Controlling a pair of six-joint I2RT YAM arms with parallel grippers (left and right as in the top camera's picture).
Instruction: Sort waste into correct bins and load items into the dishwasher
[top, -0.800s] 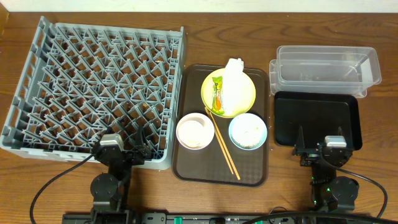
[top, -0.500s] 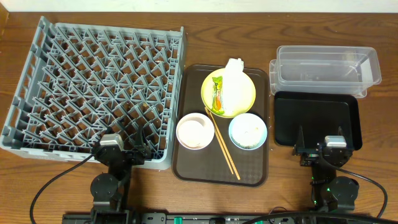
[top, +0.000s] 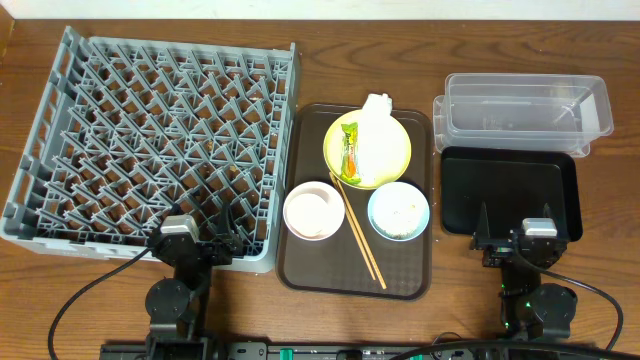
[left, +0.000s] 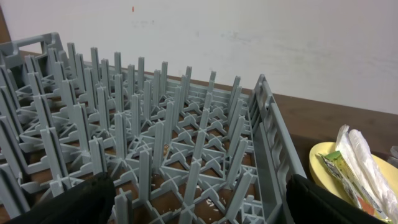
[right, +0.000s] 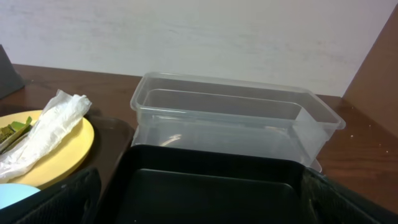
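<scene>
The grey dish rack (top: 150, 140) fills the left of the table. A brown tray (top: 300, 270) holds a yellow plate (top: 395, 160) with a white napkin (top: 375, 135) and a green-and-orange wrapper (top: 351, 155), a white bowl (top: 314, 211), a light blue bowl (top: 399, 211) with rice, and wooden chopsticks (top: 360, 235). The clear box (top: 525, 108) and black tray (top: 510, 190) sit at right. My left gripper (top: 222, 243) is open at the rack's near edge. My right gripper (top: 497, 243) is open at the black tray's near edge. Both are empty.
The rack's pegs (left: 155, 124) stand close in front of the left gripper, with rice grains on the wood beneath. The clear box (right: 230, 118) is empty behind the black tray (right: 211, 186). A pale wall runs behind the table.
</scene>
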